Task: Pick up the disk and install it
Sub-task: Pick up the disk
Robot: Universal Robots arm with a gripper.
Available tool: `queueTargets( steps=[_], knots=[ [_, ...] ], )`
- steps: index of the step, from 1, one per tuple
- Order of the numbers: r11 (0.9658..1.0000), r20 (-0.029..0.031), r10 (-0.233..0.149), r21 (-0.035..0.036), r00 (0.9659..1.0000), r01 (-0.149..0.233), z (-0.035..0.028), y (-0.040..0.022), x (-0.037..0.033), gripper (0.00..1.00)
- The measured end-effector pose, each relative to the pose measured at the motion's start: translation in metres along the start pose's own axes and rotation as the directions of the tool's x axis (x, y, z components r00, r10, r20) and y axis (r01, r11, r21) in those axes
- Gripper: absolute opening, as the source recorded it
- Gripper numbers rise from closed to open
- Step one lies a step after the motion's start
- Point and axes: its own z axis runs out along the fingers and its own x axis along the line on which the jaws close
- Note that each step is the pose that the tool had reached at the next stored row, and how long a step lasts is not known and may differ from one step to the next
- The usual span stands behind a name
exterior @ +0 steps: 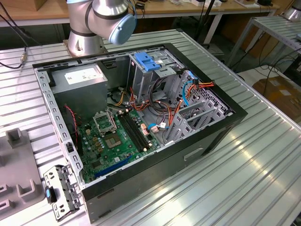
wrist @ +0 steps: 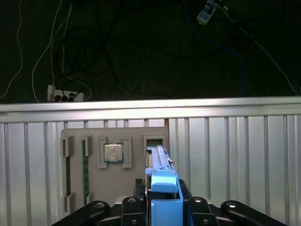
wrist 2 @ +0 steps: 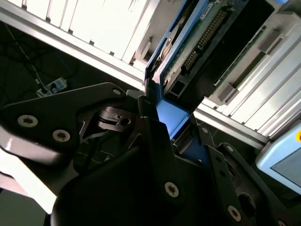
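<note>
Blue-framed disk point(wrist: 162, 186) sits pinched by the gripper point(wrist: 162, 213) in both wrist views; the exterior view's centre shows the computer case point(exterior: 141, 181).

Holds the disk point(wrist 2: 188, 42) tight by its blue frame, in the black gripper point(wrist 2: 171, 120). Shows a green board on the disk's flat side. Behind, a ribbed silver table point(wrist 2: 94, 23) and a white plug strip point(wrist 2: 55, 84) on dark floor.

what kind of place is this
Probably a robotics lab bench set up for PC assembly: an open computer case sits on a ribbed metal table, the arm's base is mounted on it, and the gripper is closed on the disk at a grey parts tray.
</note>
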Motion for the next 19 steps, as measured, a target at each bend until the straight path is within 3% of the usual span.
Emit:
queueTargets(
  steps=[10, 19],
  knots=[
    [1.0000, 0.0000, 0.000, 0.0001, 1.0000, 0.000, -0.0297, -0.0001, 0.0003, 0.37],
    [1.0000, 0.0001, 0.000, 0.0001, 1.0000, 0.000, -0.0461, -0.0002, 0.0004, 0.37]
  ],
)
